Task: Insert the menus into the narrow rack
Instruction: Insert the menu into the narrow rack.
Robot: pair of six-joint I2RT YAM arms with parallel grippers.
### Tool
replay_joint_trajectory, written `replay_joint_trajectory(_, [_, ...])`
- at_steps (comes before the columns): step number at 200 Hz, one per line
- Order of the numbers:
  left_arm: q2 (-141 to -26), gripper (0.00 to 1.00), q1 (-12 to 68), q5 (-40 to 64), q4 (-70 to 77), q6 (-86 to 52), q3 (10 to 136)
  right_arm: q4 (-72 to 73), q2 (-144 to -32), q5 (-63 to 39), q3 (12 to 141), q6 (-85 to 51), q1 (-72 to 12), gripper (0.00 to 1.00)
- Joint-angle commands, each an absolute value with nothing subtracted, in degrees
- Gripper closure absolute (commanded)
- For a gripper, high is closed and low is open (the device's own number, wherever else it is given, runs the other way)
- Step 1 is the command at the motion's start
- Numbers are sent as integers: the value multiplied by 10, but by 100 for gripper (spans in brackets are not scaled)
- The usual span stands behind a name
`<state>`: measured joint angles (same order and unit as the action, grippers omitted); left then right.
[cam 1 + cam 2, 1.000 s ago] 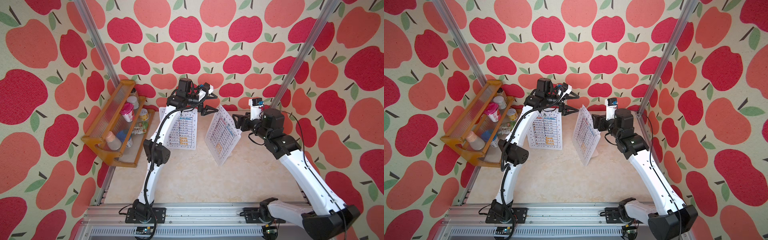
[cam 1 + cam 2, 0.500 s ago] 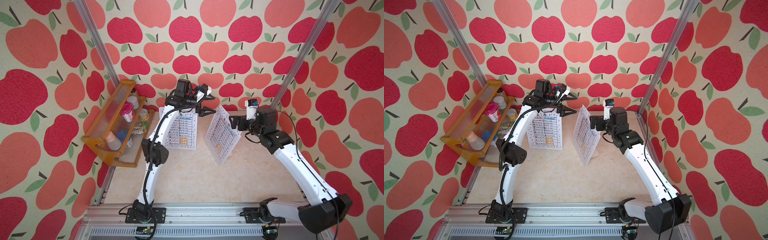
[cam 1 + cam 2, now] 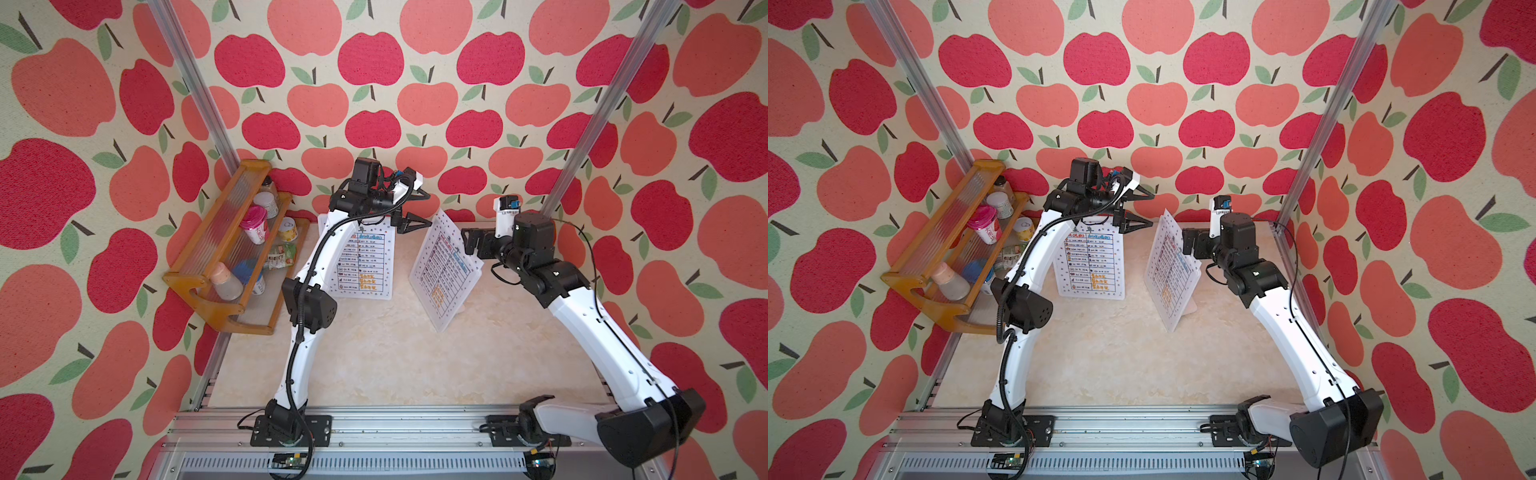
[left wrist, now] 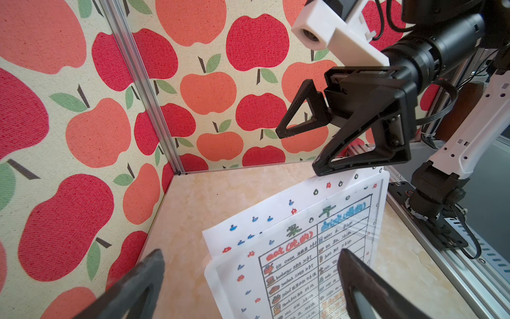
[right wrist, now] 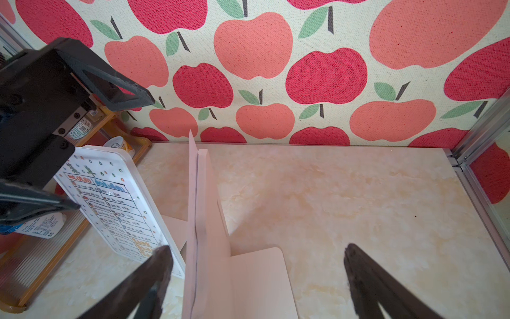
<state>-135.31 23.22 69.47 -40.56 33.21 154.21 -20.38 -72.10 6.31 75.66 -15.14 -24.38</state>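
Two menus stand upright on the beige tabletop, each in a narrow rack of clear plastic. The left menu (image 3: 365, 262) (image 5: 110, 198) faces forward. The right menu (image 3: 442, 270) (image 4: 317, 248) is turned sideways, and its top edge sticks out above its rack (image 4: 212, 276) (image 5: 259, 276). My left gripper (image 3: 424, 208) (image 4: 251, 262) hangs open between the two menus, above the right one's top edge, holding nothing. My right gripper (image 3: 467, 243) (image 5: 258, 255) is open just behind the right menu's top, with nothing between its fingers.
A wooden wall shelf (image 3: 220, 249) with bottles and cups is fixed at the left. Apple-patterned walls close in three sides, with aluminium posts (image 3: 195, 91) in the back corners. The arms' base rail (image 3: 374, 428) runs along the front.
The right arm has shifted a little and its jaws have spread wider. The left arm has hardly moved. Both menus stay where they were.
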Motion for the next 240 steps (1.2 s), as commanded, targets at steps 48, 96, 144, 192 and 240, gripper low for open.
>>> replay_joint_trajectory(48, [-1332, 1, 227, 700, -417, 352, 1537, -204, -729, 111, 767, -158, -238, 1])
replay_joint_trajectory(96, [-1331, 1, 227, 702, -421, 354, 1536, -205, -731, 107, 754, -163, -238, 1])
replay_joint_trajectory(144, [-1331, 1, 227, 702, -422, 356, 1535, -202, -724, 107, 736, -164, -238, 1])
replay_joint_trajectory(192, [-1331, 1, 227, 702, -423, 355, 1535, -197, -716, 105, 716, -167, -238, 1])
replay_joint_trajectory(240, [-1327, 1, 227, 701, -428, 359, 1531, -200, -718, 108, 705, -164, -245, 1])
